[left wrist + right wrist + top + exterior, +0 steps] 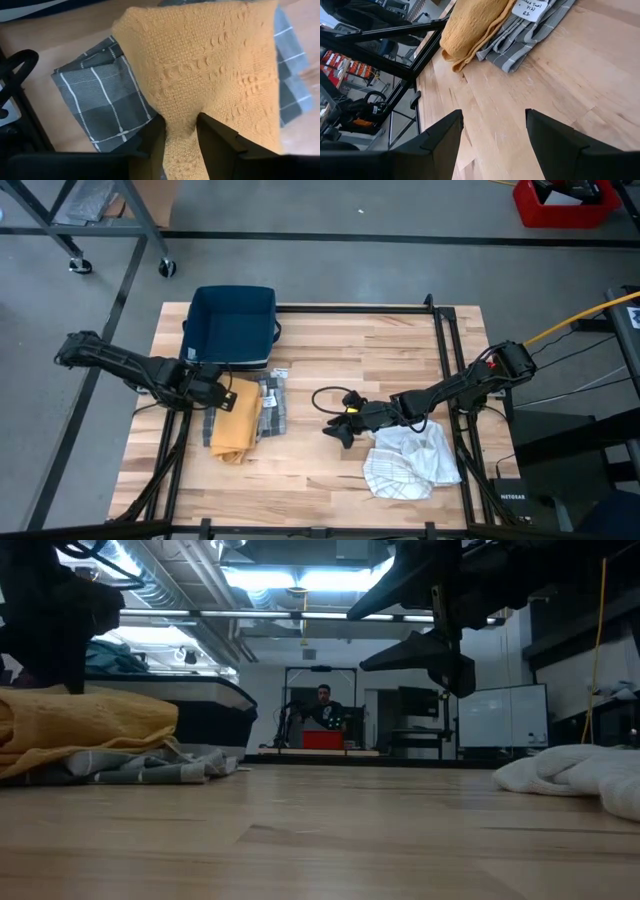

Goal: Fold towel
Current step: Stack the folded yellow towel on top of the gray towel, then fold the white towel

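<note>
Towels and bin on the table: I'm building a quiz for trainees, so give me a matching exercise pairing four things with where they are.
Things:
1. yellow towel
2. grey checked towel
3. white towel
4. blue bin

Places:
A. crumpled beside the right hand
B. far edge of the table, left side
C. lying on top of another towel, between the left hand's fingers
D. under the yellow one

Pairs: 1-C, 2-D, 3-A, 4-B

Both arms are dark, matte, built of slim jointed links. Left gripper (181, 137): two black, blocky fingers with flat inner faces. Right gripper (494, 145): two broad black fingers with angular, faceted edges. A black cable loops just behind the right gripper; small yellow marking there.
</note>
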`<state>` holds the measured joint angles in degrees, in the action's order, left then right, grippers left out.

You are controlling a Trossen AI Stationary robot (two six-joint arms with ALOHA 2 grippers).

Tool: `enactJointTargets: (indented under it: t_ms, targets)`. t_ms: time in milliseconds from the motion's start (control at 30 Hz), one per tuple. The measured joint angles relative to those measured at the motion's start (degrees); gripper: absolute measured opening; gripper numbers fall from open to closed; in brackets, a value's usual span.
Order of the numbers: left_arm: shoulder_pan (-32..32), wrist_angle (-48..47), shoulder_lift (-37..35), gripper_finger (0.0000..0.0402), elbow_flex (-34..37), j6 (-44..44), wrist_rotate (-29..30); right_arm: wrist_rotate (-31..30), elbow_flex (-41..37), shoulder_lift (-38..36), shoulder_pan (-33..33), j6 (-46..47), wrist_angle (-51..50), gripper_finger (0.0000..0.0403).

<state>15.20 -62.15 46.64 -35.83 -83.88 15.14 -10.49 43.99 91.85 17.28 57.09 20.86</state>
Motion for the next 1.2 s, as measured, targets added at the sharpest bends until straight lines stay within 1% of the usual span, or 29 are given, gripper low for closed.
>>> enactJointTargets:
  t_ms: [67,267,367,467,767,967,1033,1067,1133,1200]
  targets:
    - [0.0,-0.01,-1.27,0.0093,0.0,-0.02,-0.06,1.06,0.0,0.0,0.0,0.01,-0.02,0.0225]
    - [0.0,0.0,-5.37,0.0064,0.01,0.1,-0.23,1.1,0.0,0.0,0.0,0.01,0.0,0.0225]
    - [0.0,0.02,-8.0,0.0057,0.0,2.33,-2.66,2.42,0.0,0.0,0.0,-0.01,0.0,0.0225]
    - [0.0,0.07,-11.04,0.0055,0.01,4.06,-4.19,3.64,0.0,0.0,0.0,-0.36,-0.01,0.0225]
    - [0.0,0.11,-18.79,0.0057,0.01,4.39,-4.31,3.71,0.0,0.0,0.0,-1.81,-0.04,0.0225]
    - [0.0,0.24,-19.03,0.006,0.0,4.45,-4.16,3.71,0.0,0.0,0.0,-2.13,-0.04,0.0225]
    - [0.0,0.59,-18.18,0.0062,0.04,2.7,-3.98,3.99,0.0,0.0,0.0,-2.12,-0.04,0.0225]
    - [0.0,2.17,-17.76,0.0062,0.38,1.09,-3.9,4.44,0.0,0.0,0.0,-2.11,-0.02,0.0225]
    - [0.06,8.49,-17.01,0.006,1.81,0.18,-3.74,6.01,0.0,0.0,0.0,-1.96,-0.02,0.0225]
    - [0.44,18.82,-15.96,0.0054,3.58,3.46,-3.72,7.63,0.0,0.0,0.1,-1.26,0.06,0.0225]
